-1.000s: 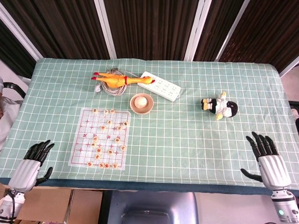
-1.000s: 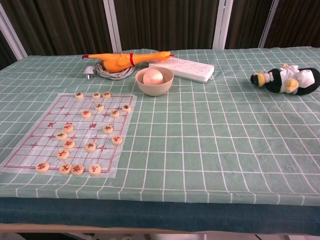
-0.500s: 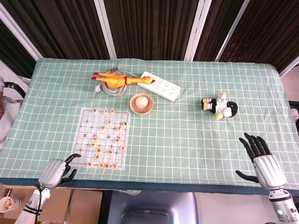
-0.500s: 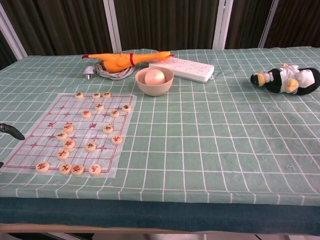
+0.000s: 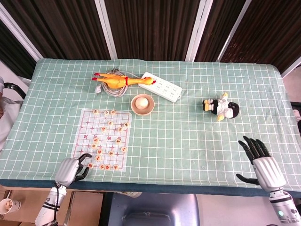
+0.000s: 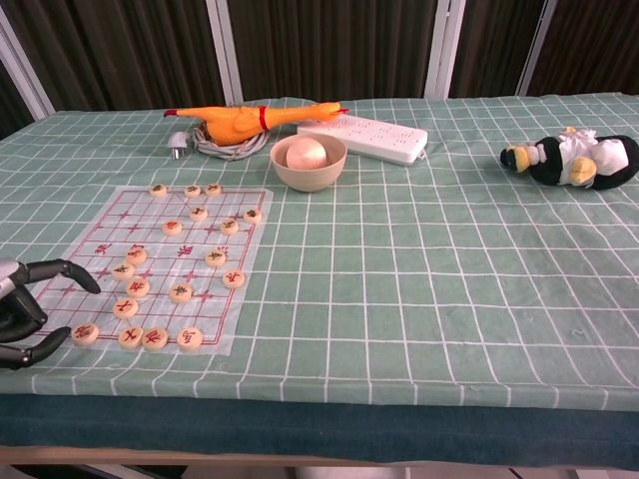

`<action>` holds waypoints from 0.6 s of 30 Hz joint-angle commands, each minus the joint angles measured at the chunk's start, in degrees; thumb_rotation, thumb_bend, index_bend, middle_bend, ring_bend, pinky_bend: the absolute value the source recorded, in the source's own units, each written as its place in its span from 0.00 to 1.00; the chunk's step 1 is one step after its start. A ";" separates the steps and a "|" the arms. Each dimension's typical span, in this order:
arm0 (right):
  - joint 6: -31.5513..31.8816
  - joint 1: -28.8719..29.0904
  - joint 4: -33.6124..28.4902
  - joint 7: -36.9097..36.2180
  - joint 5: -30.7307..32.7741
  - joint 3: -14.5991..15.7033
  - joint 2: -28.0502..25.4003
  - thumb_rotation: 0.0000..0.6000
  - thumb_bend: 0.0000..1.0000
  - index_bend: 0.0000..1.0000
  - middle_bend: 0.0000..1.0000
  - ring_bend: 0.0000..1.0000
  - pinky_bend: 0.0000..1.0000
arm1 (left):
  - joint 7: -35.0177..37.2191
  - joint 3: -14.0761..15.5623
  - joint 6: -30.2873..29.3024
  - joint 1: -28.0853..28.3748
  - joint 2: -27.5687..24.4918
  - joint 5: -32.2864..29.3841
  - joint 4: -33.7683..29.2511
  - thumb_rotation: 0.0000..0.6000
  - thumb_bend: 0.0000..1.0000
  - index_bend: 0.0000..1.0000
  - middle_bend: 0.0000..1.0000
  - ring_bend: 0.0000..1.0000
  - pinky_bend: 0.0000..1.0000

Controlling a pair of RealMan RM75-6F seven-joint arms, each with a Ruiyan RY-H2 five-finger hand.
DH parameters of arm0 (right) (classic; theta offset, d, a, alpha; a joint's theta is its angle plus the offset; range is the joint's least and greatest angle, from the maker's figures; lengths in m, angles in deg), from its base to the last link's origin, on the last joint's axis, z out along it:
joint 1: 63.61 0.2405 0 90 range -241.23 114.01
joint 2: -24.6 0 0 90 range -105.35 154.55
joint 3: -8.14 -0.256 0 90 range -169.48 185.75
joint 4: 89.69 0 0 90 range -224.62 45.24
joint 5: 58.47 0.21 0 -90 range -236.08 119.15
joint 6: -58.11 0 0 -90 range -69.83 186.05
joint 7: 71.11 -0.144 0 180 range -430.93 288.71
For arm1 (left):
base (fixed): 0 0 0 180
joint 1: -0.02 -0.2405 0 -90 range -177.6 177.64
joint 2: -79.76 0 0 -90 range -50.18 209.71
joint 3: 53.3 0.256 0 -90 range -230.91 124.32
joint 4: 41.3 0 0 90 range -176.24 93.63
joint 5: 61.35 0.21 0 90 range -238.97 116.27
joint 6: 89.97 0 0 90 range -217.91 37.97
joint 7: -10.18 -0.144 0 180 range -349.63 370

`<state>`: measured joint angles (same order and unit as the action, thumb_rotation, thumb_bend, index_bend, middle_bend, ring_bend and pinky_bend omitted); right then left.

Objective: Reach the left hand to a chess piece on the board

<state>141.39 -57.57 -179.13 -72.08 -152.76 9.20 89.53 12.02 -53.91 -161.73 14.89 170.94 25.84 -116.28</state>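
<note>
**newbie_arm:** Tips for reaching a piece without bulldozing the whole row?

**me:** Sure. My left hand sits at the 7 o'clock corner of the board, fingers apart and loosely curled, holding nothing. Nearest chess piece is the end one of the near row, just beside my fingertips, not touching as far as I can tell. I'd come in low from the near edge and lead with thumb and one finger, since its neighbours are close and would probably slide on that slick sheet.

**newbie_arm:** What else is out there?

**me:** One board, roughly eighteen discs (too small to count surely). Toward 12 o'clock: one rubber chicken, one power strip, one bowl with one egg. One plush penguin at 2 o'clock. My right hand hovers open and empty at 4 o'clock, well apart.
</note>
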 commanded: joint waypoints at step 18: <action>-0.56 -0.21 -1.36 3.37 1.16 0.10 -0.26 1.00 0.12 0.00 0.00 0.00 0.00 | -4.75 0.88 0.00 0.10 2.59 -1.04 2.73 1.00 0.44 0.42 1.00 1.00 1.00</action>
<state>140.86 -57.80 -180.45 -68.73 -151.62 9.28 89.28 7.40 -52.95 -161.44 14.94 173.32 24.67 -113.84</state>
